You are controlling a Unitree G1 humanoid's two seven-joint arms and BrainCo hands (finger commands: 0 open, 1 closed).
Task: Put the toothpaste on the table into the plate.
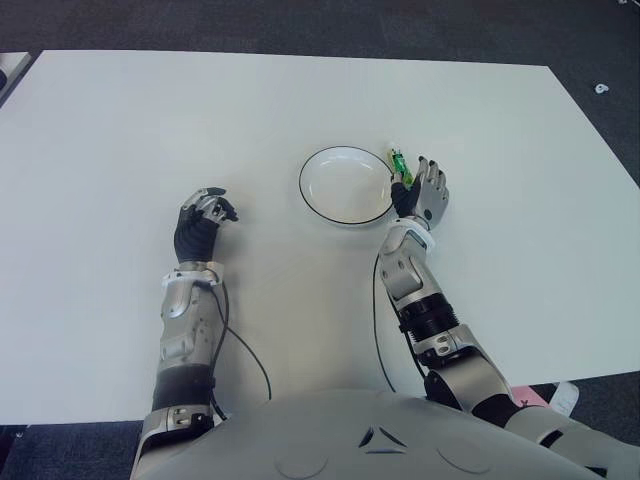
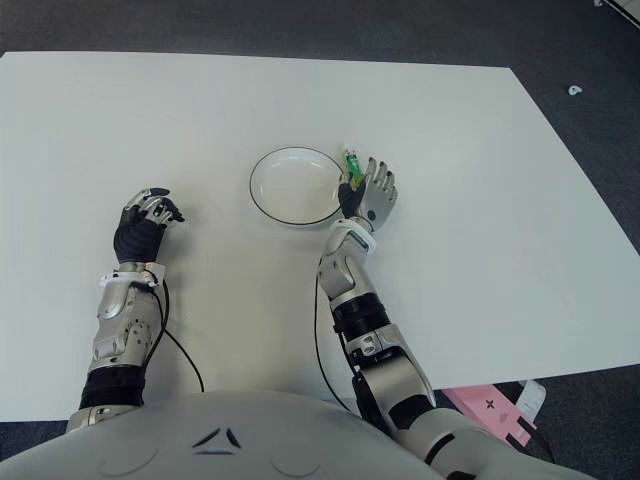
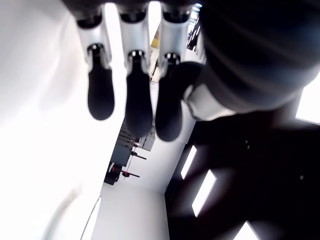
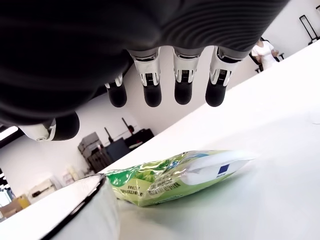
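One toothpaste tube lies flat on the white table, just beside the right rim of the one plate, not in it. The right hand hovers over the tube, fingers extended and spread, holding nothing; clear air shows between fingertips and tube in the right wrist view. The left hand shows well left of the plate, fingers loosely curled, empty.

Assessment: the tube appears light, with a soft, glossy green-and-white skin likely to dent and slip under pressure. A grip across its fuller middle section seems soundest; the flat crimped end offers little purchase. The short transfer carries low risk beyond slippage.
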